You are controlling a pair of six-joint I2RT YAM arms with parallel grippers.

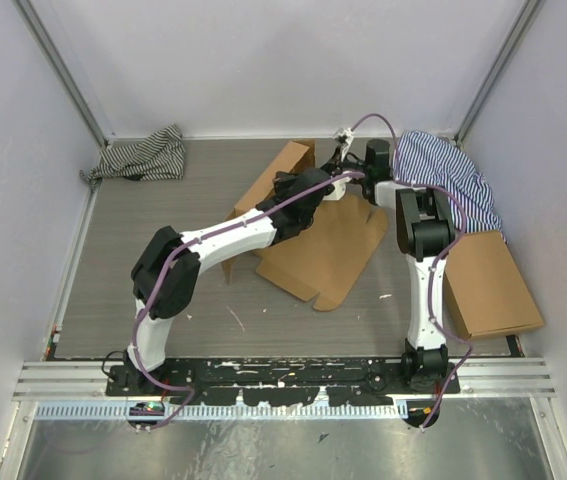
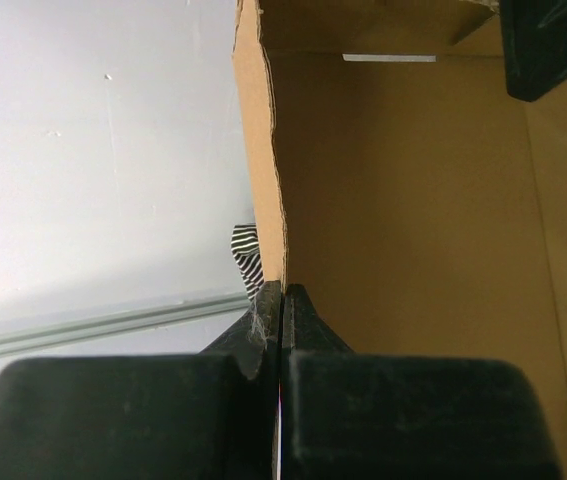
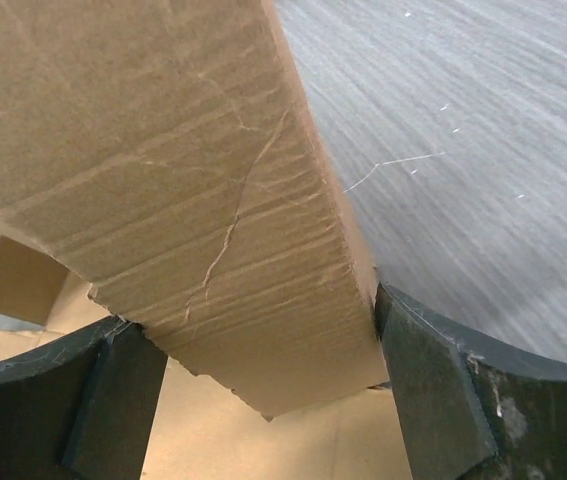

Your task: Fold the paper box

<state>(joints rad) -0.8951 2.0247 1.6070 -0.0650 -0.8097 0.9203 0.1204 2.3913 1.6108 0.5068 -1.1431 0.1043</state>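
2 arms meet at the paper box (image 1: pixel 328 255), which sits mid-counter (image 1: pixel 143 220) toward the far side. Left arm: elbow high near its base, forearm running diagonally far-right, left pincer (image 1: pixel 306 192) at the box's upright far-left wall. Wrist view shows the left pincer (image 2: pixel 281 298) clenched on the thin edge of that wall, black fingers (image 2: pixel 363 400) pressed together with only the sheet between them. Right arm: stands almost straight up from its base, wrist bent leftward, right pincer (image 1: pixel 351 168) at the box's far edge. Its wrist view shows the right pincer (image 3: pixel 253 370) spread wide, grasping a thick folded flap, 1 finger (image 3: pixel 443 390) touching each side. Cardboard is plain brown and corrugated, creased and cracked on the flap, with ragged die-cut edges and 1 narrow slit (image 2: pixel 388 58). The near panel lies flat. Counter is grey, wood-grained and scuffed.
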